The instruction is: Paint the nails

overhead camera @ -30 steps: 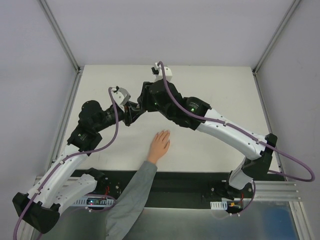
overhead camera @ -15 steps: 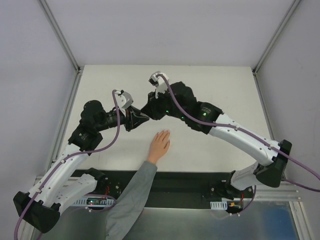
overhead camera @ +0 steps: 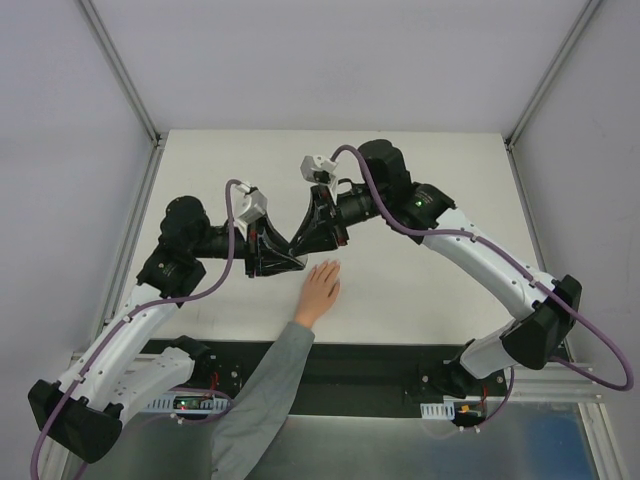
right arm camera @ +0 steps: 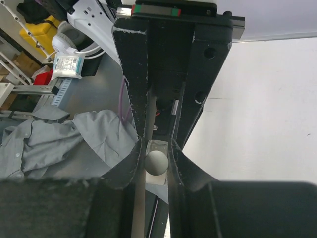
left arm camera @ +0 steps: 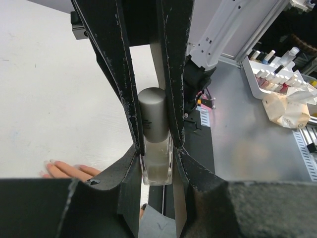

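Note:
A small translucent whitish bottle [left arm camera: 157,166] with a grey cap [left arm camera: 152,115] is clamped by its body in my left gripper [left arm camera: 157,154], which is shut on it. My right gripper [right arm camera: 157,148] comes from the opposite side and is shut on the cap [right arm camera: 157,162], seen end-on. In the top view the two grippers, left [overhead camera: 288,262] and right [overhead camera: 312,232], meet just beyond the fingertips of the pale hand [overhead camera: 320,290] lying flat on the white table [overhead camera: 430,180]. The nails [left arm camera: 49,162] show as tiny pale tips in the left wrist view, lower left.
The grey sleeve [overhead camera: 268,385] runs from the hand over the table's near edge. Off the table, a white rack of polish bottles [left arm camera: 270,79] and a crumpled tissue [left arm camera: 286,106] sit on a grey bench. Grey cloth [right arm camera: 54,144] lies below the right wrist.
My right arm has swung round and its gripper has closed on the bottle's cap. My left gripper has carried the bottle slightly nearer the hand. The hand has not moved.

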Action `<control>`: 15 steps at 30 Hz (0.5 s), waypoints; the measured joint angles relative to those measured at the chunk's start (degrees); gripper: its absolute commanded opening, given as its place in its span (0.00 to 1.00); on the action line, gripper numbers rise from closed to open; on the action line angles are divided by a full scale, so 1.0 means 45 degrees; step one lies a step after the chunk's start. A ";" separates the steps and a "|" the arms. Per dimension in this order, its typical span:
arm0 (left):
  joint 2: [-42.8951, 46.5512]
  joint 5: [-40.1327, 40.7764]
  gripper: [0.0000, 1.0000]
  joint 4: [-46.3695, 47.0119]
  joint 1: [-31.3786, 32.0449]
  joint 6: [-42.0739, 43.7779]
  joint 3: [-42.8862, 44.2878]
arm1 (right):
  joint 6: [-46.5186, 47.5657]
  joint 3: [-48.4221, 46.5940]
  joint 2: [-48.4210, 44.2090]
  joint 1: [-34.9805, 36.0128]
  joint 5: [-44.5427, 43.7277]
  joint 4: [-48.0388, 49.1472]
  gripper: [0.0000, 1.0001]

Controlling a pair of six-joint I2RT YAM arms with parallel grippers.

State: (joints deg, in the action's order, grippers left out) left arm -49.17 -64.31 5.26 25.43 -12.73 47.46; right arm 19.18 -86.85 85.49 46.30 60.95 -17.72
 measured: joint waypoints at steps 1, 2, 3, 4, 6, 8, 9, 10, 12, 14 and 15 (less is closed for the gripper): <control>0.0005 -0.0005 0.00 0.0010 0.0005 -0.0024 0.0034 | -0.0068 0.0000 0.0005 -0.0010 0.0087 0.0146 0.20; 0.0015 0.0005 0.00 0.0019 0.0005 -0.0044 0.0078 | -0.0223 0.0005 0.0005 -0.0015 0.0121 0.0306 0.36; 0.0044 0.0063 0.00 0.0024 0.0000 -0.0044 0.0117 | -0.0452 0.0005 0.0005 -0.0019 0.0131 0.0486 0.52; 0.0092 0.0165 0.00 0.0044 0.0000 0.0049 0.0136 | -0.0942 0.0005 0.0005 -0.0019 0.0024 0.0602 0.58; 0.0185 0.0588 0.00 -0.0083 -0.0053 0.0384 0.0117 | -0.2050 -0.0010 -0.0058 0.0000 -0.0272 0.0758 0.69; 0.0238 0.1059 0.00 -0.0136 -0.0058 0.0753 0.0117 | -0.2939 -0.0092 -0.0151 0.0058 -0.1831 0.0845 0.71; 0.0330 0.1258 0.00 -0.0175 -0.0024 0.1010 0.0117 | -0.3468 -0.0131 -0.0151 0.0063 -0.2642 0.0835 0.75; 0.0447 0.1613 0.00 -0.0248 0.0015 0.1248 0.0117 | -0.3954 -0.0136 -0.0151 0.0063 -0.3512 0.0792 0.76; 0.0617 0.2433 0.00 -0.0427 0.0019 0.1744 0.0117 | -0.4954 -0.0136 -0.0175 0.0102 -0.5051 0.0612 0.77; 0.0622 0.3395 0.00 -0.0656 0.0000 0.2181 0.0117 | -0.5761 -0.0141 -0.0306 0.0384 -0.7111 0.0272 0.77; 0.0607 0.3779 0.00 -0.0733 0.0005 0.2356 0.0117 | -0.6067 -0.0141 -0.0398 0.0588 -0.8131 0.0058 0.77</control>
State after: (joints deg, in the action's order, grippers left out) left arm -46.44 -47.31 1.96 25.45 -2.13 47.99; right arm -8.12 -87.48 83.70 48.95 24.36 -17.45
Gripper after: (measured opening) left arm 0.233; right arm 0.766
